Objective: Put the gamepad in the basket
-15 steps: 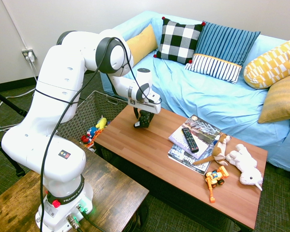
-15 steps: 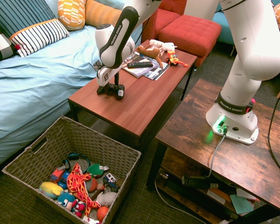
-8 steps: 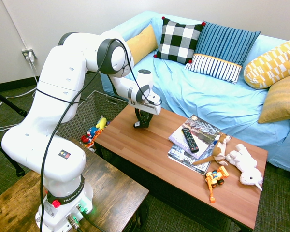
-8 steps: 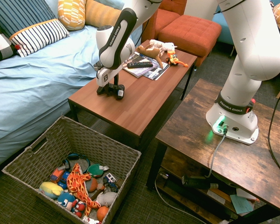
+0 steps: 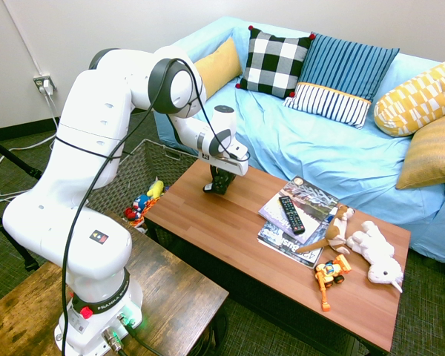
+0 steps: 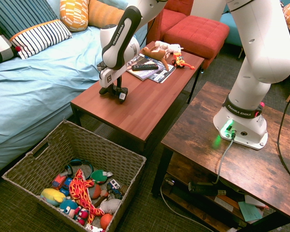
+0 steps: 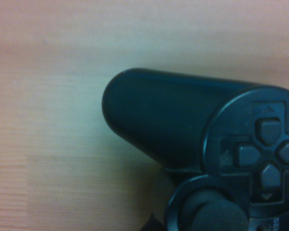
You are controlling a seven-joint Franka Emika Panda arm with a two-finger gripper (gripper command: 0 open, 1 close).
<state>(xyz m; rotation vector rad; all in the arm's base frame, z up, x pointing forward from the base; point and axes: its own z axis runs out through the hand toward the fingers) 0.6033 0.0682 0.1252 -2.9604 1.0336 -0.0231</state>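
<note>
The black gamepad [image 6: 120, 93] sits at the sofa-side end of the low red-brown table [image 6: 145, 108], and my gripper [image 6: 115, 90] stands over it, shut on its middle. From the other side the gamepad [image 5: 216, 186] is mostly hidden under the gripper [image 5: 219, 182]. The wrist view shows one handle horn and the direction pad of the gamepad [image 7: 183, 125] close up against the wood. The basket [image 6: 104, 146], a large woven grey-brown one, stands on the floor beyond the table's end, holding several toys. Its wall [image 5: 137, 169] shows behind the arm.
A TV remote [image 5: 291, 213] lies on magazines [image 5: 297, 204] mid-table, with plush animals [image 5: 374, 252] and an orange toy [image 5: 330, 273] at the far end. The blue sofa [image 5: 311, 141] with cushions runs along one side. A red ottoman [image 6: 195, 34] stands past the table.
The fingers have closed from wide open onto the gamepad. The gamepad has shifted slightly under the grip; the arm has stayed nearly in place.
</note>
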